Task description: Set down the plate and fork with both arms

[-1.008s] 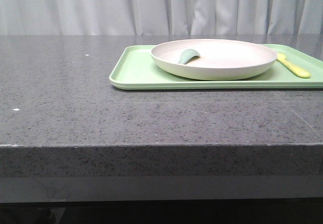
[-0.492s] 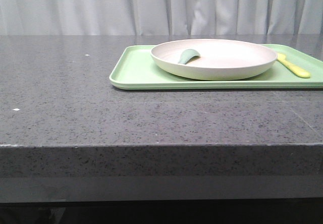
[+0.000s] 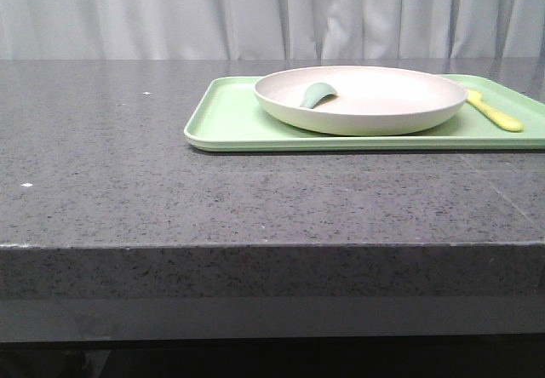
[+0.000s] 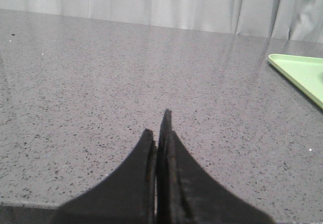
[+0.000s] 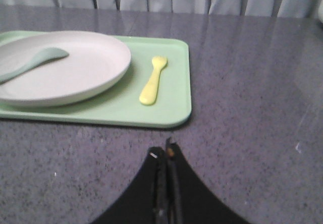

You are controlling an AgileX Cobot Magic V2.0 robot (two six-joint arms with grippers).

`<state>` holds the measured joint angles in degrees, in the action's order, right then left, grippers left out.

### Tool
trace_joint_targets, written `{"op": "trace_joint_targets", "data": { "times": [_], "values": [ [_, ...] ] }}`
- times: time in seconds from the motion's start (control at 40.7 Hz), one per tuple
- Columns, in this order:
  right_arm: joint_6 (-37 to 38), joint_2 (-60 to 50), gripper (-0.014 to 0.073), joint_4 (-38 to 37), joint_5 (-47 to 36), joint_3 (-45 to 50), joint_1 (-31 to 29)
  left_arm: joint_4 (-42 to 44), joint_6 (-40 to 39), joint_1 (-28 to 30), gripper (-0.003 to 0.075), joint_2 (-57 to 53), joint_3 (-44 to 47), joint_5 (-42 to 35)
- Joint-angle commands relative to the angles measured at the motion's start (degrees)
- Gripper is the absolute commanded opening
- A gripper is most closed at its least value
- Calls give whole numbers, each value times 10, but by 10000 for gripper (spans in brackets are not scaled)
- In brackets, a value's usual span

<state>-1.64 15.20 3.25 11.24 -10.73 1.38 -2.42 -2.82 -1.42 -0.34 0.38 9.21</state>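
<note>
The cream plate [image 3: 375,110] sits on the light-green tray [image 3: 230,118] at the table's right; it also shows in the right wrist view [image 5: 86,67]. A grey-green spoon [image 3: 317,95] lies in the plate. The pale-yellow fork [image 3: 496,112] lies on the tray to the right of the plate, and shows in the right wrist view [image 5: 153,80]. My left gripper [image 4: 157,128] is shut and empty over bare table, left of the tray. My right gripper [image 5: 163,149] is shut and empty, just in front of the tray's near edge. Neither gripper shows in the front view.
The dark speckled stone table [image 3: 128,182] has its front edge close to the camera. A pale curtain [image 3: 170,12] hangs behind the table. A corner of the tray [image 4: 303,72] shows in the left wrist view.
</note>
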Motion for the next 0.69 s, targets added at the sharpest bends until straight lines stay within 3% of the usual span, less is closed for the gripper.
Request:
{"op": "trace_joint_targets", "data": {
  "times": [0.0,0.246,0.467,0.664],
  "values": [
    [-3,-25,-69,-12,-46,30,2,-4,-3,1,-18,-11,1,-51],
    [-3,-100,-69,-8,-43,122,2,-4,-3,1,-18,-11,1,-51],
    [-3,-171,-69,-7,-15,121,1,-4,-3,1,-18,-11,1,-51],
    [-3,-165,-69,-7,-14,121,1,-4,-3,1,-18,-11,1,-51]
  ]
}}
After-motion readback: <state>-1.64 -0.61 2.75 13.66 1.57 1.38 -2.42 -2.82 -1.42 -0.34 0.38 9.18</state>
